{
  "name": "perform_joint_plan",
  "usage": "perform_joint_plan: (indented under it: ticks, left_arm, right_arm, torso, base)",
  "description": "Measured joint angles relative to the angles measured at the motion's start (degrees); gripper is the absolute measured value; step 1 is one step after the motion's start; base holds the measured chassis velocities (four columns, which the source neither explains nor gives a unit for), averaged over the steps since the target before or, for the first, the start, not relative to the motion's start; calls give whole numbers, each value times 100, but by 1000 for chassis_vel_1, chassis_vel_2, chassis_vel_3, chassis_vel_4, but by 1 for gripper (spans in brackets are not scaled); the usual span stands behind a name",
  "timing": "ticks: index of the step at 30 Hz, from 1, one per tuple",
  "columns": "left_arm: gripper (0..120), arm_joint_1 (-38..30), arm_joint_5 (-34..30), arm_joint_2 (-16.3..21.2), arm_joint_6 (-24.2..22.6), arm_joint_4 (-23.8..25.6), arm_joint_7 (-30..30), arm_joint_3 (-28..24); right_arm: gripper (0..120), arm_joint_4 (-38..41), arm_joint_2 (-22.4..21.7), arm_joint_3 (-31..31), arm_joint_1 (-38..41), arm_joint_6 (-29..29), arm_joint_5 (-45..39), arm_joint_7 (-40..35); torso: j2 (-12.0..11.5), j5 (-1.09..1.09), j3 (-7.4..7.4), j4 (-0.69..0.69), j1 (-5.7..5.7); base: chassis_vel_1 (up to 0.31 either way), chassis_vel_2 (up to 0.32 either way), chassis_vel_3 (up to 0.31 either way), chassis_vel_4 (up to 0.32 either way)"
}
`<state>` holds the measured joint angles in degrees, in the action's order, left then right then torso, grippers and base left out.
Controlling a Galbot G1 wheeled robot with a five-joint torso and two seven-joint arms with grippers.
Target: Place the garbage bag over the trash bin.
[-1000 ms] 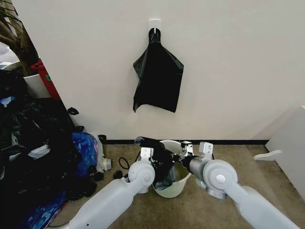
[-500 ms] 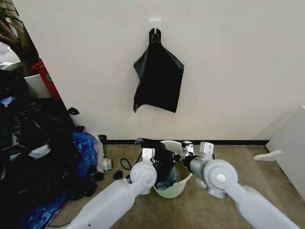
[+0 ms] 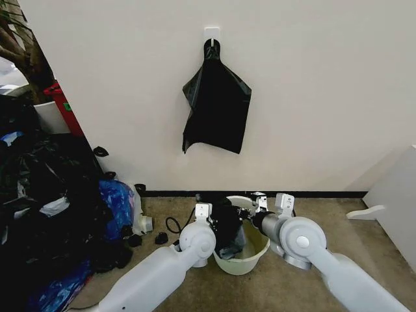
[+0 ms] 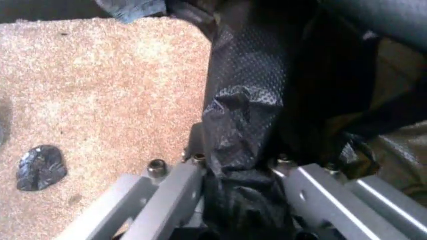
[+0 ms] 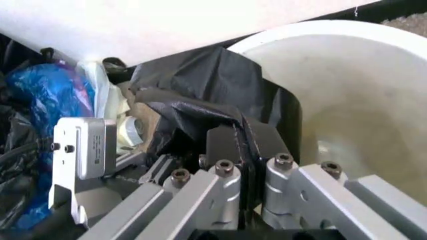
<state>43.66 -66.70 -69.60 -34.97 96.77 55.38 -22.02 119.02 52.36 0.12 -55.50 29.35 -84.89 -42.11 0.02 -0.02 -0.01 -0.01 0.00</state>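
Observation:
The trash bin [image 3: 250, 259], a small white bucket, stands on the carpet by the wall between my two arms. The garbage bag [image 3: 229, 235], glossy black plastic, hangs over the bin's left rim and partly inside it. My left gripper [image 3: 218, 216] is shut on a bunched fold of the garbage bag [image 4: 241, 125], held between its fingers [image 4: 177, 187]. My right gripper [image 5: 243, 142] is pinched shut on the bag's edge [image 5: 200, 85] at the rim, with the bin's pale inside [image 5: 353, 120] beside it. In the head view, the right gripper [image 3: 247, 209] sits over the bin's far rim.
A flat black bag hangs from a white hook on the wall above. A heap of black sacks [image 3: 39, 195], a blue bag [image 3: 117, 200] and a red container [image 3: 63, 104] crowd the left. A white cabinet [image 3: 398, 195] stands at right. A black scrap [image 4: 41, 167] lies on the carpet.
The bin has shifted slightly right and settled from a tilt to upright. Both grippers moved a little right with the bag.

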Motion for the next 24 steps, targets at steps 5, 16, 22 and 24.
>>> perform_joint_plan:
  ticks: [5, 16, 22, 24]
  left_arm:
    - [6, -4, -13, -2, 127, 42, 101, -29]
    - [3, -8, -61, 59, 327, 322, 239, 86]
    - [1, -55, -55, 180, 415, 698, 250, 293]
    - [1, -57, -54, 213, 430, 794, 254, 353]
  right_arm:
    - [0, 28, -13, 62, -15, -1, 40, 77]
    - [0, 289, -89, 258, -48, -29, 100, 132]
    - [0, 448, -114, 365, -52, -50, 188, 171]
    - [0, 496, -123, 382, -58, -54, 193, 172]
  torso:
    - [-2, 0, 2, 0, 0]
    - [-4, 1, 4, 0, 1]
    - [-5, 3, 3, 1, 1]
    - [-5, 4, 3, 2, 1]
  base:
    - [0, 0, 0, 0]
    - [0, 0, 0, 0]
    - [0, 0, 0, 0]
    - [0, 0, 0, 0]
